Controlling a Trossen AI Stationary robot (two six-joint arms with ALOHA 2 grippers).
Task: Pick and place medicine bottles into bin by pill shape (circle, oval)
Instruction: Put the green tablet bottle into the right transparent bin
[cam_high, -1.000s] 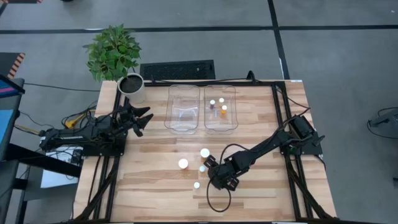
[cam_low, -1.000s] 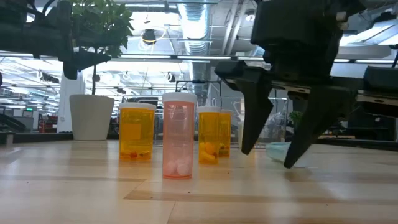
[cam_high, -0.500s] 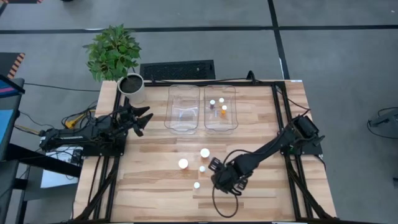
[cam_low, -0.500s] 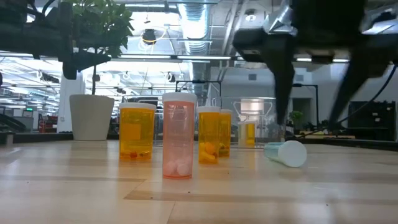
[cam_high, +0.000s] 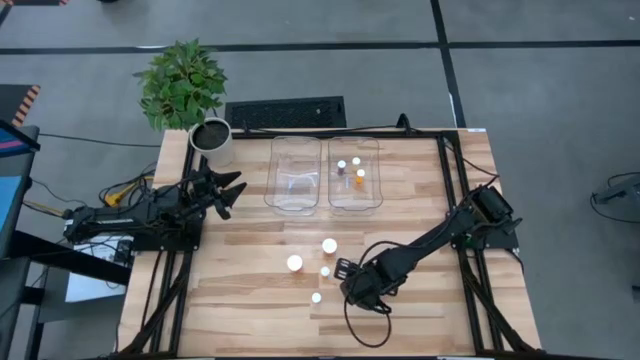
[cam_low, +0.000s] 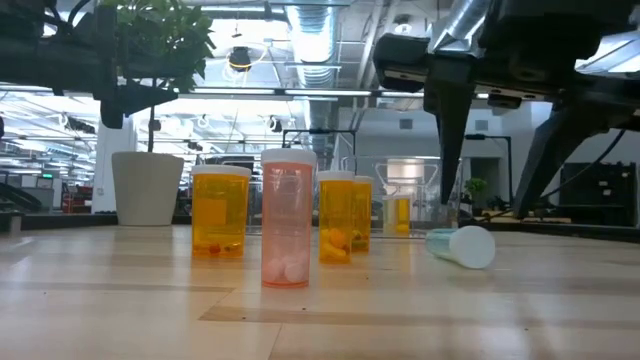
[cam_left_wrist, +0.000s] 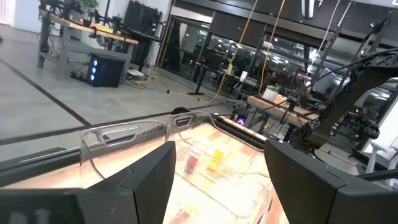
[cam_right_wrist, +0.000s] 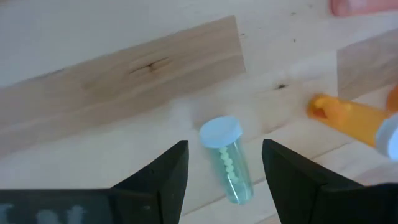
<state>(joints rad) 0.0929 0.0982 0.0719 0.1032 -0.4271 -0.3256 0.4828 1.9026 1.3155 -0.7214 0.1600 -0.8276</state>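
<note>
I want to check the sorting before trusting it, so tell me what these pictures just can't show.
- Pill shapes in the three bottles in the right bin: too small in the high view; low view blocks them with nearer bottles.
- The tipped green bottle in the high view: hidden under the right gripper.
- Left bin contents: clear plastic, nothing certain from above.

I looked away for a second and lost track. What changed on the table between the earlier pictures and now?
The right gripper swung from beside the standing bottles to above the green bottle lying on its side, fingers open on either side of it, not gripping. That bottle lies where it did half a second ago. The left gripper stayed near the bins, and the upright orange bottles and the three bottles in the right bin did not move.
</note>
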